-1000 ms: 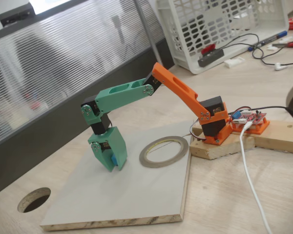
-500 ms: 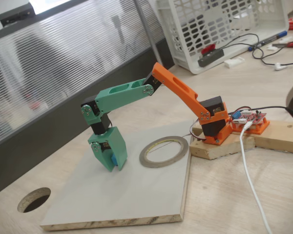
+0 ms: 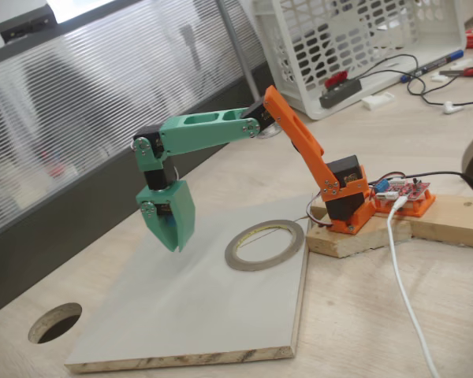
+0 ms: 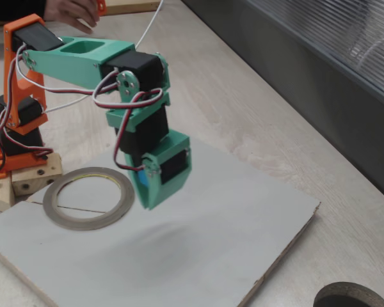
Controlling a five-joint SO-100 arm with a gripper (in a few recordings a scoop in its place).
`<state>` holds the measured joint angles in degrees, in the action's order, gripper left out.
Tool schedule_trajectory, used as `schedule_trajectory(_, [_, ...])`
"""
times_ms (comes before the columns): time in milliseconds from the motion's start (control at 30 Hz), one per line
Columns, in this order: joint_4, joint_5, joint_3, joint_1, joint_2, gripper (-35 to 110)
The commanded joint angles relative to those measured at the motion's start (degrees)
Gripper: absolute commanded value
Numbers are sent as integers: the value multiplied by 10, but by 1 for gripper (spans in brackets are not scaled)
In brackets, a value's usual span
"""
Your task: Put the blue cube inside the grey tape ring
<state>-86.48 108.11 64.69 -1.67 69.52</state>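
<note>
In both fixed views, your gripper point(image 3: 172, 236) point(image 4: 148, 192) is pinching the blue cube point(image 4: 143, 178) above the board, left of the grey tape ring point(image 3: 265, 245) point(image 4: 89, 198); placing is pending.

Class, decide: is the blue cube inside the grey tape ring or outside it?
Outside. The blue cube sits in the claw, lifted off the board beside the grey tape ring.
</note>
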Motion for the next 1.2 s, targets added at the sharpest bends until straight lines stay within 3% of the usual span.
schedule_trajectory(0, [-2,7,25,-5,41,3])
schedule_trajectory(267, [-2,6,30,-8,42,3])
schedule_trajectory(533, [-1,4,30,-193,43,3])
schedule_trajectory(700, [-2,4,46,-214,76,2])
schedule_trajectory(967, [-2,4,287,-207,301,2])
schedule_trajectory(1167, [-2,8,475,-120,432,3])
